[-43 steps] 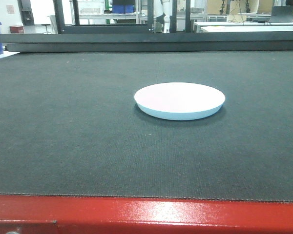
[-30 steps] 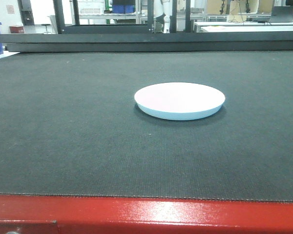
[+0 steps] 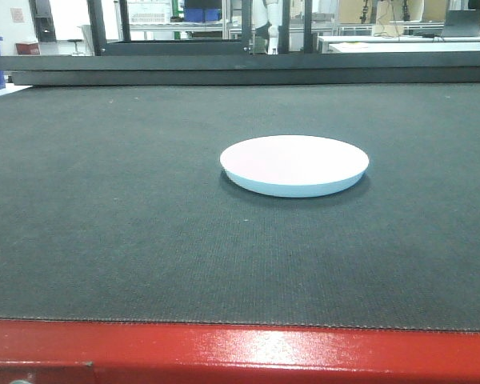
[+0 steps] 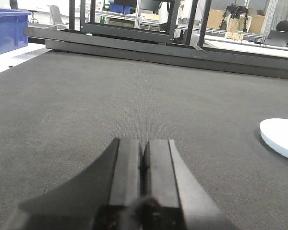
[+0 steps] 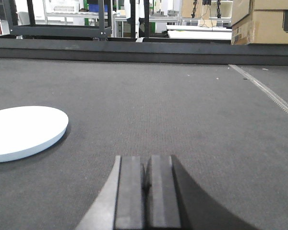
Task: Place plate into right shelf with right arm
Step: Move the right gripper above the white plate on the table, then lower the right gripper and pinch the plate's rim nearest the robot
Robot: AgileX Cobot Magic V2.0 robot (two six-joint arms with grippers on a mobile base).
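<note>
White on dark matting, the plate (image 3: 294, 164) sits flat on my counter (image 3: 104, 224), right of centre. Only the wrist views add my right end effector (image 5: 145, 184), clenched empty, the plate ahead to its left and well apart, and my left end effector (image 4: 143, 165), clenched too. The counter's near edge carries red trim (image 3: 240, 352); a blue bin (image 4: 7, 28) and cardboard boxes (image 5: 264, 21) stand beyond.

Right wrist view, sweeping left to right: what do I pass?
plate lying on the mat → right gripper, jaws shut, low in the middle → cardboard boxes in the background at the far right.
</note>
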